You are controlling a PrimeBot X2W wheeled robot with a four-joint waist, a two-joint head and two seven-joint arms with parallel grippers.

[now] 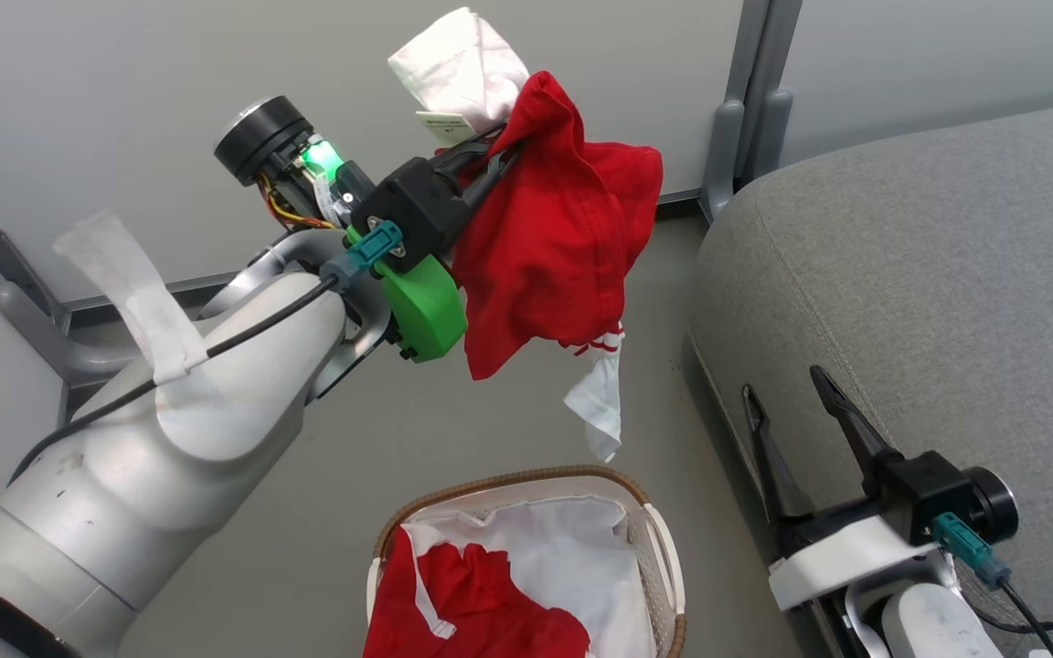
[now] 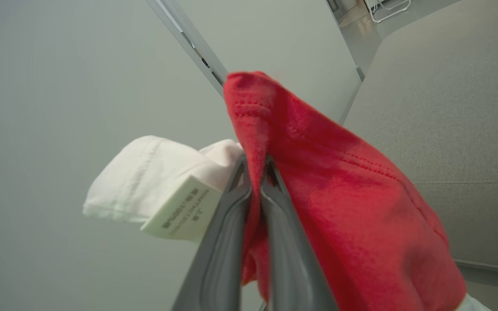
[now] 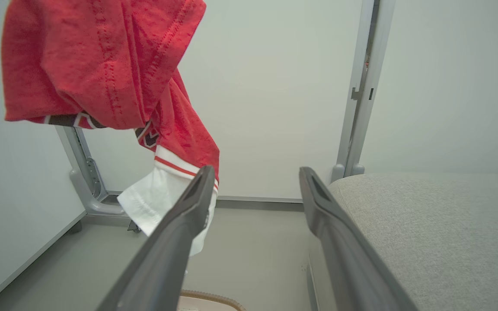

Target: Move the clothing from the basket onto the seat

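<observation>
High above the floor my left gripper is shut on a red jersey, which hangs down with a white panel at its bottom and a white part bunched above the fingers. Up close in the left wrist view the red jersey is pinched between the two fingers. A second red jersey lies in the white basket on its white liner, below the hanging one. The grey seat fills the right. My right gripper is open by the seat's front left edge, holding nothing.
Pale wall panels with grey metal posts stand behind the basket and the seat. Grey floor lies between the basket and the wall. In the right wrist view the seat is at the right and the hanging jersey at the upper left.
</observation>
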